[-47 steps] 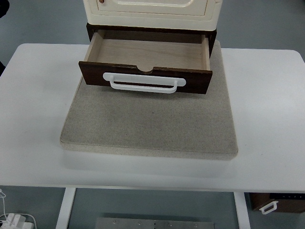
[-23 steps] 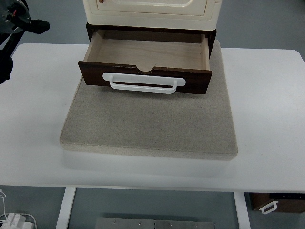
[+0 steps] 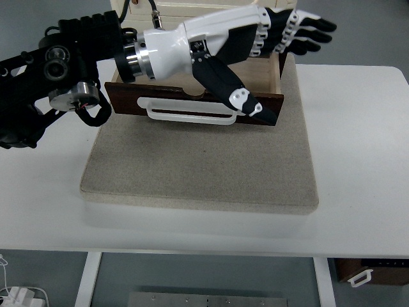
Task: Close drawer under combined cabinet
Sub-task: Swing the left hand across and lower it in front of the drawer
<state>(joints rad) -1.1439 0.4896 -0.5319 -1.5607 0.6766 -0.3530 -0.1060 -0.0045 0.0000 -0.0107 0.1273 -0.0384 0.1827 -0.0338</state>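
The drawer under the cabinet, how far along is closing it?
Nothing is done yet: the drawer is pulled out from under the cabinet. In hand: the left hand stretches across above it, fingers spread, thumb down near the white handle. Left: pushing the drawer in.

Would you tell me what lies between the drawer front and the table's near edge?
Only the bare grey mat lies between the drawer front and the table edge in the top view.

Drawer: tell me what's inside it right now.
The drawer is pulled out, but the left hand and its forearm stretch across the opening. Only a strip of bare wooden floor shows near the right wall; the rest is covered.
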